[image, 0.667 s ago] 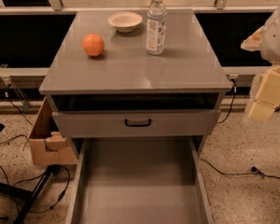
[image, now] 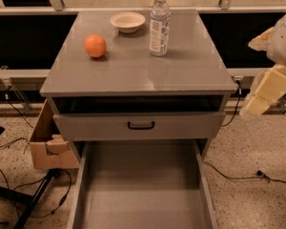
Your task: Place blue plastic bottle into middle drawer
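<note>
The blue plastic bottle [image: 159, 25], clear with a white cap and a white-bluish label, stands upright at the back right of the grey cabinet top [image: 143, 70]. The middle drawer [image: 143, 190] is pulled out at the bottom of the view and shows a bare grey floor and thin side walls. My gripper [image: 262, 97], cream-coloured, hangs in the air at the right edge of the view. It is beside the cabinet's right side, about level with the bottle's upper part and well away from it, and it holds nothing that I can see.
An orange [image: 95, 46] and a small white bowl [image: 127, 21] sit on the cabinet top left of the bottle. A grey drawer front with a black handle [image: 140, 125] sits above the open drawer. A cardboard box [image: 50, 144] and cables lie on the floor at left.
</note>
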### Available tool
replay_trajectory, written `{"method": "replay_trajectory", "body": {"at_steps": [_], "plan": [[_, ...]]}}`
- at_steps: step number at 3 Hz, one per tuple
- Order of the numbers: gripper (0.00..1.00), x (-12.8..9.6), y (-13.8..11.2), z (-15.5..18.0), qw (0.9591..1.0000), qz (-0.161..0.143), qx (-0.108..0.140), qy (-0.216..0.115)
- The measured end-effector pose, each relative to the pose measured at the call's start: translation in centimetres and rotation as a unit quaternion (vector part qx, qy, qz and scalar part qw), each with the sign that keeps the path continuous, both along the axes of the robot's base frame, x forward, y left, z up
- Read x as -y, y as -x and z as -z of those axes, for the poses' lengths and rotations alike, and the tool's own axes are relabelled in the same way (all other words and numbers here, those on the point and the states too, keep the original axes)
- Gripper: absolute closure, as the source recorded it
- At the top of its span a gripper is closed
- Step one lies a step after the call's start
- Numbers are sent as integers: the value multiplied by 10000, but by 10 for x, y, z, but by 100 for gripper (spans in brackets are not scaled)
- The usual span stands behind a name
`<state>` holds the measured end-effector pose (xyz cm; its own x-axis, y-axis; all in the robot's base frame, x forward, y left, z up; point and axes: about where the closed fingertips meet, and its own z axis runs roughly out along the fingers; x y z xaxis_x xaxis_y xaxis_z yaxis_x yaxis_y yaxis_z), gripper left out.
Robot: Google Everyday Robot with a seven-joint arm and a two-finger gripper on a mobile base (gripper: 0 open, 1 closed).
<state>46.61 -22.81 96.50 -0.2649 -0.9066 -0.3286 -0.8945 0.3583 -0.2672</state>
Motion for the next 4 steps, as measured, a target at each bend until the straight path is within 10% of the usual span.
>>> {"method": "replay_trajectory", "body": {"at_steps": [1, 4], "plan": [[0, 16, -49, 10, 9943, 363, 507, -866], [0, -11, -189, 10, 9307, 759, 1592, -3205]]}}
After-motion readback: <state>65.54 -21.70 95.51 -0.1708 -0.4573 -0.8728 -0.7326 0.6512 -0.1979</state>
